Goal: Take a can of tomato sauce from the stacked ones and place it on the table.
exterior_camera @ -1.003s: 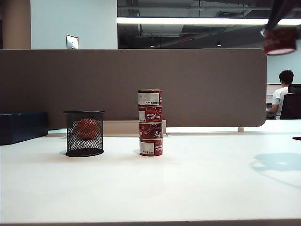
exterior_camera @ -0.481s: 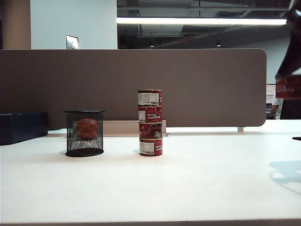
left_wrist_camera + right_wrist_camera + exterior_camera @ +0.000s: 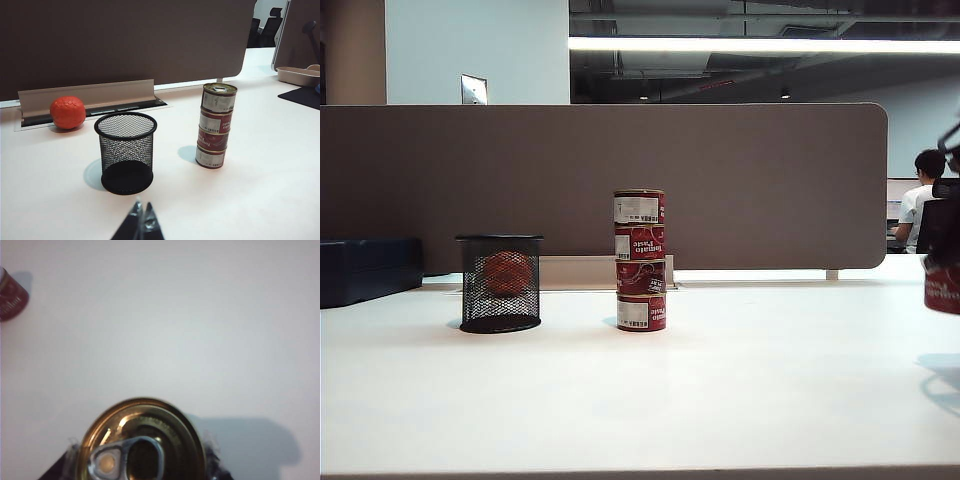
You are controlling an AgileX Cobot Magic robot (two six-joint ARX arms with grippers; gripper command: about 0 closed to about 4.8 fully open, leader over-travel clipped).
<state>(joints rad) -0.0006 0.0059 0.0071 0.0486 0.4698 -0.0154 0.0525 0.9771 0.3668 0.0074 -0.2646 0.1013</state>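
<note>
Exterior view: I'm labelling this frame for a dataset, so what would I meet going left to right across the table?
Black mesh cup → stacked ones → can of tomato sauce carried by the right claw at the right edge.

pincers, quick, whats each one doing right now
Left pincer: shut, empty, hanging above the table short of the mesh cup.
Right pincer: closed on a can, over bare table.
</note>
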